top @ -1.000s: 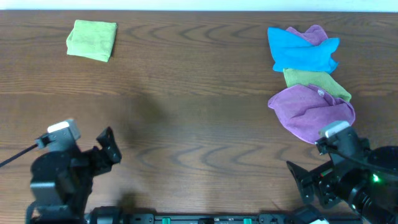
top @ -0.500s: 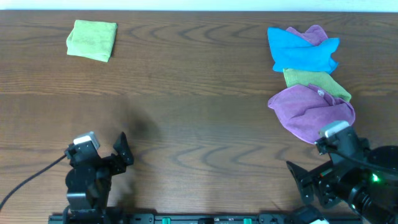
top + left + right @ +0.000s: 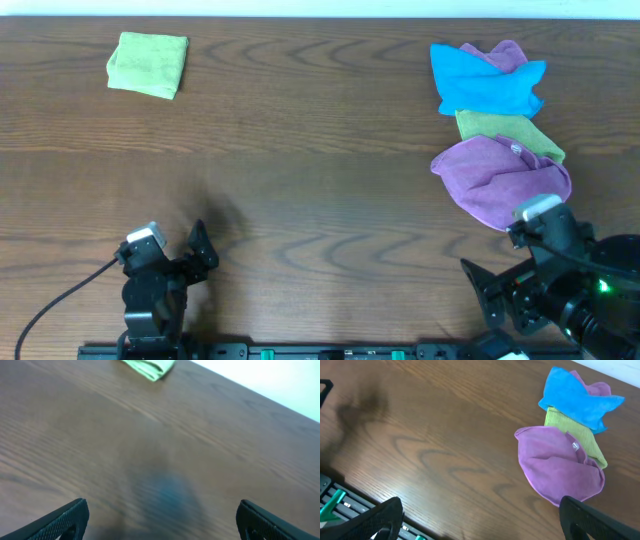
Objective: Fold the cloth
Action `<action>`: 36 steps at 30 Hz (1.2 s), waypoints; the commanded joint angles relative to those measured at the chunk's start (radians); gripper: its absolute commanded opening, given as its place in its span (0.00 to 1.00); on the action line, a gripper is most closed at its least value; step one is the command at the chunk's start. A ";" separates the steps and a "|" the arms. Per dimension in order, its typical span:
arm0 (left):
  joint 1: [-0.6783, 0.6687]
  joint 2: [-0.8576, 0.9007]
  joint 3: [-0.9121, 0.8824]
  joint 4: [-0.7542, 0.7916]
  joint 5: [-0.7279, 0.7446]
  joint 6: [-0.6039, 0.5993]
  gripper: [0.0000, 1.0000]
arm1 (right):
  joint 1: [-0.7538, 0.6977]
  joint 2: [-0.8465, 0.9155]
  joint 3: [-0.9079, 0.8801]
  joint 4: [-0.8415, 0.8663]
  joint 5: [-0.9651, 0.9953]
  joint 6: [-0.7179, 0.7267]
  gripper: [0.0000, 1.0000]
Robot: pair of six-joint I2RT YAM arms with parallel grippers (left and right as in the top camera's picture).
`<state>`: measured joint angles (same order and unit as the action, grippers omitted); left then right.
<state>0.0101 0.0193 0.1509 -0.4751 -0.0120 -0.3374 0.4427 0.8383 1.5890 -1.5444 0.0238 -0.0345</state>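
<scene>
The fold looks done, and both arms sit at my near edge of the brown wooden bench.

I see the light lime-green square microfiber cloth lying as a small, neat, doubled-up pad in the far left corner, well apart from both arms. My left fingers are spread wide and hold nothing. My right fingers are spread wide too, near the purple cloth but not touching it. The blue cloth and dull green cloth lie in the same heap. I think no more folding is needed. Next I only need to check that the edges line up.
</scene>
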 commanded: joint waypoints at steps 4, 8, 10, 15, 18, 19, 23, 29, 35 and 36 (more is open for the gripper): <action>-0.004 -0.016 -0.018 0.002 -0.021 0.032 0.95 | 0.003 -0.001 0.002 0.003 0.010 -0.007 0.99; -0.004 -0.016 -0.018 0.001 -0.014 0.215 0.95 | 0.003 -0.001 0.002 0.003 0.010 -0.007 0.99; -0.004 -0.015 -0.018 0.001 -0.019 0.282 0.95 | 0.003 -0.001 0.002 0.003 0.010 -0.007 0.99; -0.004 -0.015 -0.018 0.002 -0.018 0.293 0.95 | 0.003 -0.001 0.002 0.003 0.010 -0.007 0.99; -0.004 -0.015 -0.018 0.002 -0.018 0.293 0.95 | 0.003 -0.001 0.002 0.003 0.010 -0.007 0.99; -0.004 -0.015 -0.018 0.002 -0.018 0.293 0.95 | 0.003 -0.001 0.002 0.003 0.010 -0.007 0.99; -0.004 -0.015 -0.018 0.002 -0.018 0.293 0.95 | 0.003 -0.001 0.002 0.003 0.010 -0.007 0.99; -0.004 -0.015 -0.018 0.002 -0.018 0.293 0.95 | 0.003 -0.001 0.002 0.003 0.010 -0.007 0.99; -0.004 -0.015 -0.018 0.002 -0.018 0.293 0.95 | 0.003 -0.001 0.002 0.007 0.051 -0.053 0.99; -0.004 -0.015 -0.018 0.002 -0.018 0.293 0.95 | 0.001 -0.002 0.001 0.010 0.070 -0.061 0.99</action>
<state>0.0101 0.0128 0.1509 -0.4732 -0.0116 -0.0544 0.4427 0.8375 1.5890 -1.5421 0.0410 -0.0494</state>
